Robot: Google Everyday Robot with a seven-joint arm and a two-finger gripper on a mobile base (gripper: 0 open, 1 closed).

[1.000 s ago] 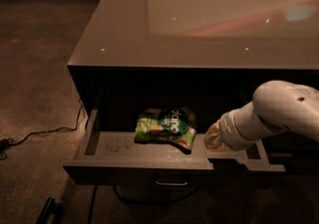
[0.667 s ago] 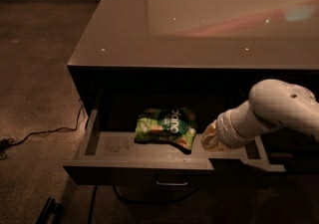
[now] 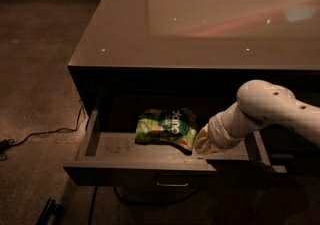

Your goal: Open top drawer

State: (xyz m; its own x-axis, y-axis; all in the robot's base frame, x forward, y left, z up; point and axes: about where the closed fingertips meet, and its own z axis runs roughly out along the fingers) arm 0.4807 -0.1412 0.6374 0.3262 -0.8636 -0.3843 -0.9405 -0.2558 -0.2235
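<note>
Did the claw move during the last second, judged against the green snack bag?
Yes. The claw, inside the open dark grey-brown top drawer, edged left toward the crinkled green snack bag, which stayed put.

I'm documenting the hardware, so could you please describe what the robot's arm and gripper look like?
The arm is smooth, white and tubular, with a rounded joint housing dotted with small dark holes and a ribbed wrist collar. The gripper, inside the top drawer beside the green bag, looks pale tan. No cables or lettering show on the arm.
</note>
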